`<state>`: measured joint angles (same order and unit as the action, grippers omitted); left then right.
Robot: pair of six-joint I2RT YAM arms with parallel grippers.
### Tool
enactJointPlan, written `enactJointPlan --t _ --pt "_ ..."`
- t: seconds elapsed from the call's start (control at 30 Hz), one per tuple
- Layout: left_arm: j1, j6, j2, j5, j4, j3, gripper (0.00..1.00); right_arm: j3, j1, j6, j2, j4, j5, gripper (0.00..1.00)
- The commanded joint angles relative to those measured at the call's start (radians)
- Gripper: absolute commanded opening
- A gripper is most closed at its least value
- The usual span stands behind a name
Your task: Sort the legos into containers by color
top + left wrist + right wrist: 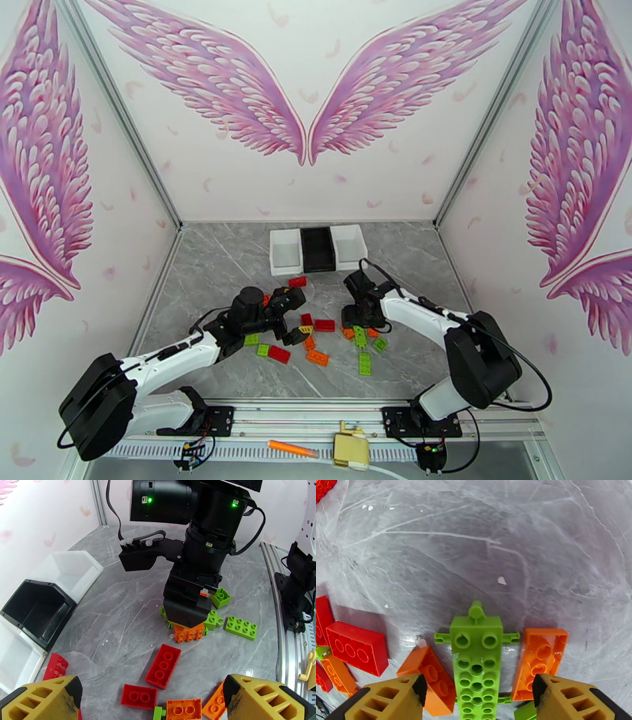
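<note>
**Colour sort: nothing binned, nothing gripped**

1. Left hand (pixel 294 317): at 9 o'clock of the brick scatter. It is released, fingers spread wide and holding nothing. In its wrist view a flat red brick (pixel 163 665) lies just ahead of the gap. Probably kept wide so it can take a brick broadside.
2. Legos (pixel 316 341): red, orange and green, loose at the centre of the worktop (pixel 213 268), between both hands. A lone red brick (pixel 298 282) sits apart at 12 o'clock, just short of the bins.
3. Containers: left white bin (pixel 284 251), black bin (pixel 317 249), right white bin (pixel 349 245). They touch in a row at 12 o'clock, open tops up, and look unfilled. Judged to be within reach of either arm.
4. Right hand (pixel 478 689): at 3 o'clock of the scatter, low over the worktop. Its fingers stand apart astride a long green plate (pixel 476 665) without pinching it. An orange brick (pixel 428 677) at the plate's 9 o'clock and an upturned orange brick (pixel 539 661) at its 3 o'clock crowd the flanks, so closing may snag them.
</note>
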<state>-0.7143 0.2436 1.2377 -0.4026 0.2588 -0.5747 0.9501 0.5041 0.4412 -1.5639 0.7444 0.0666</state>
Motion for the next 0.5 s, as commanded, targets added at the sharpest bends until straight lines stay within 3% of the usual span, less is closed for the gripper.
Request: enactJointPlan --t 0.0,0.23,0.47 --pt "-0.003 0.005 -0.020 0.002 -0.022 -0.007 0.99 0.011 0.007 -0.003 -0.014 0.002 -0.011 0.76" --pt "-0.003 0.010 -0.012 0.004 -0.014 -0.004 0.99 -0.001 -0.016 0.043 0.007 -0.018 -0.016 0.69" --pt "-0.002 0.020 -0.014 0.007 -0.020 -0.005 0.99 -0.020 -0.037 0.045 0.086 -0.063 0.009 0.74"
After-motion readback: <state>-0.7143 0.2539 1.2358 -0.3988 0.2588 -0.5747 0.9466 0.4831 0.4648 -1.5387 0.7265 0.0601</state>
